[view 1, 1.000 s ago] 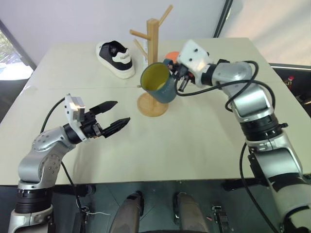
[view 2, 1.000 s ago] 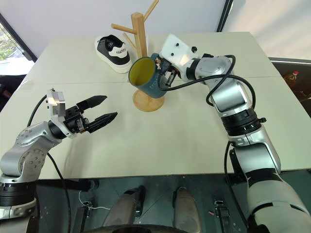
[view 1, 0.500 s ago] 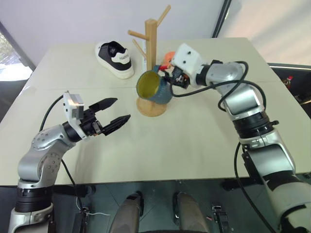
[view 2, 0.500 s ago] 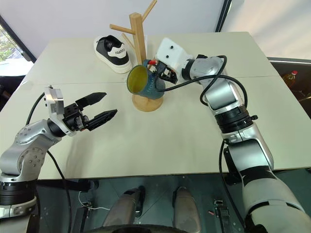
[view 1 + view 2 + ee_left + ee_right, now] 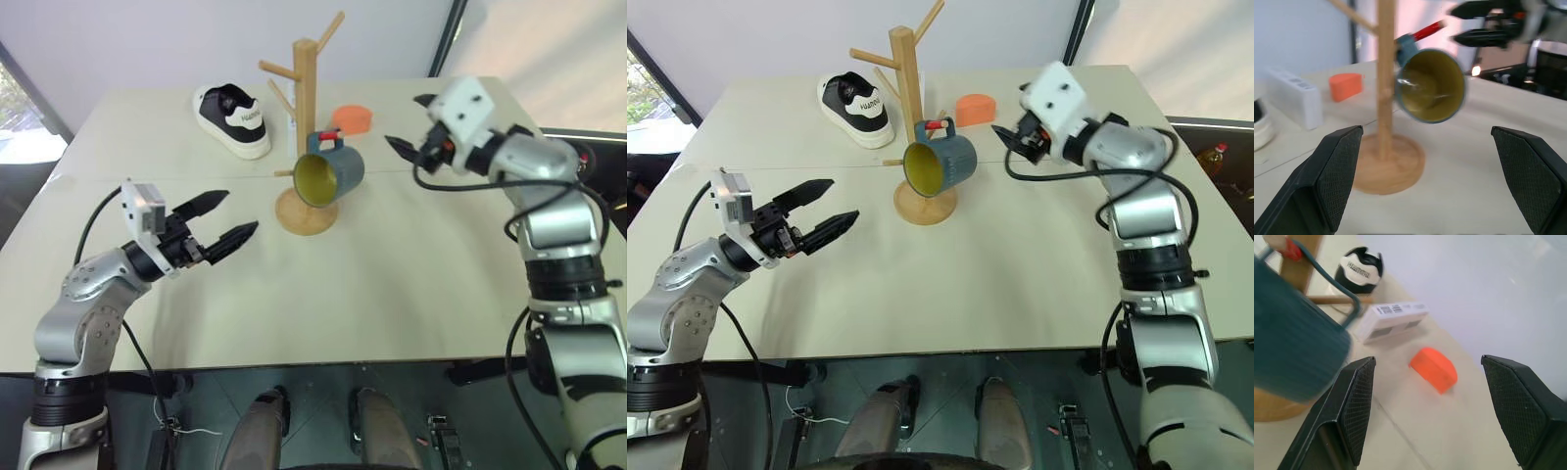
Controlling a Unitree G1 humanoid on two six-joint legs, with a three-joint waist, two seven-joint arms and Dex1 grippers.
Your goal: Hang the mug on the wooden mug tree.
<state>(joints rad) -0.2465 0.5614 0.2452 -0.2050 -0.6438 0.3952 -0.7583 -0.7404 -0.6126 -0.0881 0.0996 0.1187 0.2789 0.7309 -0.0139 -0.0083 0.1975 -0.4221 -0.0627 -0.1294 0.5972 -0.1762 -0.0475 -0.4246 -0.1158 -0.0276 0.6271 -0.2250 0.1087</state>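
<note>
the left gripper (image 5: 227, 216) hovers over the near-left part of the table (image 5: 392, 284), jaws spread wide and holding nothing, pointing toward the wooden mug tree (image 5: 307, 108). a black-and-white shoe (image 5: 233, 118) lies at the back left. the mug (image 5: 330, 173) hangs by its handle from a red-tipped peg on the tree's right side — tilted, yellow mouth facing front-left, clear of the disc base. a white box (image 5: 1392, 319) and a small orange dish (image 5: 352, 117) lie behind the tree. the right gripper (image 5: 409, 122) is off to the right of the mug, apart from it, jaws wide and empty.
</note>
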